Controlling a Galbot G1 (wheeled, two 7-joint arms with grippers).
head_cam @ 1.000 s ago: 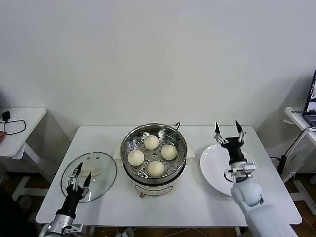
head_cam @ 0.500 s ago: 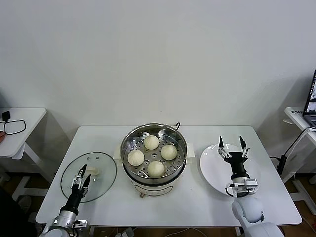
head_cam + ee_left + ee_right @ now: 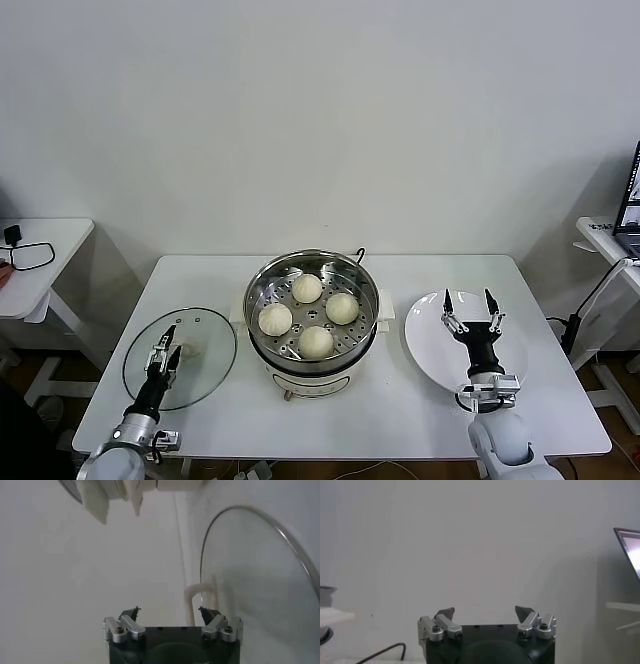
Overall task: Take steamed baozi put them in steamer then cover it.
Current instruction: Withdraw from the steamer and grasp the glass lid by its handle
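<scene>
Steamed baozi (image 3: 316, 341): four cream-white buns, all sitting on the perforated tray inside the steamer (image 3: 311, 268); none lying elsewhere. The loading step is judged complete.

Steamer: shiny steel pot on a white base, standing at the middle of the table (image 3: 380, 410), uncovered.

Cover (image 3: 210, 340): clear glass lid with a metal rim, lying flat on the table to the left of the steamer, just beside it and apart from it. Its white handle (image 3: 188, 349) is showing at the centre.

Plate (image 3: 428, 340): flat and white, lying to the right of the steamer, carrying no buns.

Left claw (image 3: 166, 347): hanging over the near part of the cover, close to the handle, fingers spread wide and holding nothing. In the left wrist view the handle (image 3: 200, 599) is lying just ahead of the fingertips (image 3: 207, 613), slightly off to one side; no contact is showing.

Right claw (image 3: 471, 312): poised over the plate, pointing forward, fingers spread wide, empty, looking idle.

Step in hand, as judged: covering the pot. The next move is calling for the left claw to centre on the handle, come down over it, close, lift the cover level and carry it right until its rim is sitting squarely on the steamer.
</scene>
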